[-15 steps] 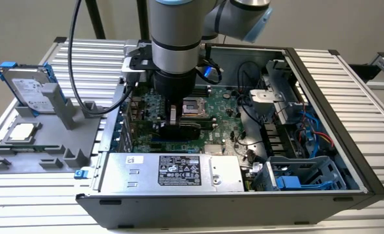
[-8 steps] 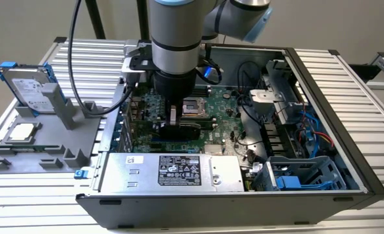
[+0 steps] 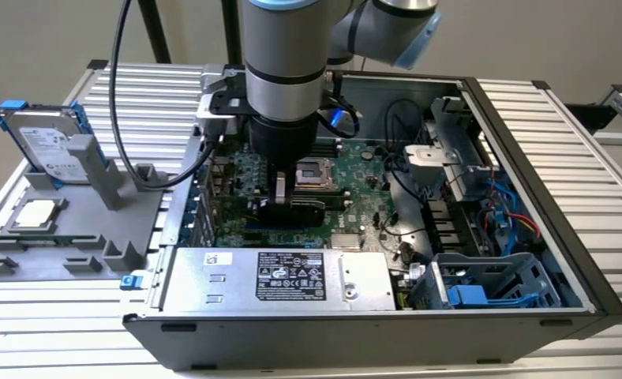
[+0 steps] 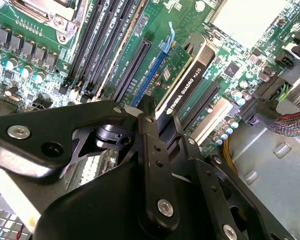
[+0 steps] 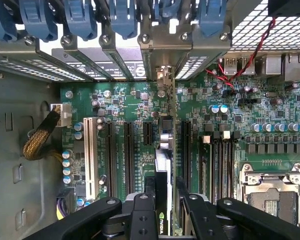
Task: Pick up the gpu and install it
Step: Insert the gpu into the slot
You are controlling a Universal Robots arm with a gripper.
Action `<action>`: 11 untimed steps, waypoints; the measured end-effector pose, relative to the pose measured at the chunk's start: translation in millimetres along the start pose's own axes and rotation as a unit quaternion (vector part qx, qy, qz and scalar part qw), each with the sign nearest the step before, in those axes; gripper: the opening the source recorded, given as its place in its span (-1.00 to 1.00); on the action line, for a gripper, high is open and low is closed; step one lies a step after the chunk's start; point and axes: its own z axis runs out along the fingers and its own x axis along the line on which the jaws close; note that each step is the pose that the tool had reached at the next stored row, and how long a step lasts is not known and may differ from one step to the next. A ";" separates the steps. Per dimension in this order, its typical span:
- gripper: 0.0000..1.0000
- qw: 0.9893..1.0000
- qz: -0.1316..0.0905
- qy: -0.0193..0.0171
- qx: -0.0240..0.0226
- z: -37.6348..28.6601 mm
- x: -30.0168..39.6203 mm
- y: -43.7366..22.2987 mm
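Over the motherboard (image 3: 364, 170), gripper (image 3: 280, 199) jaws pinch the gpu (image 4: 187, 82) on edge, long axis along the expansion slots (image 5: 127, 150), bracket end toward the rear slot covers (image 5: 115, 55).

— Inspector: What carries the work?

— Operator: You have a ribbed metal table (image 3: 563, 126) (silver slats running across its top). Directly on it stands the open computer case (image 3: 374, 332), lying on its side.

— Inspector: Anything else resting on it?

— Operator: You will find a grey parts fixture (image 3: 69, 253) on the table at the exterior view's left, just beside the case.
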 end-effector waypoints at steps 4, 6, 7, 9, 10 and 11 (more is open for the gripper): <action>-1.00 1.000 0.000 0.000 0.000 0.0 0.2 0.2; -1.00 1.000 0.000 0.000 0.000 0.0 0.3 0.7; -1.00 1.000 0.000 0.000 0.000 0.1 0.3 1.0; -1.00 1.000 0.000 0.000 0.000 0.3 0.3 1.2; -1.00 1.000 0.000 0.000 0.000 0.6 0.4 1.3; -1.00 1.000 0.000 0.000 0.000 1.2 0.4 1.3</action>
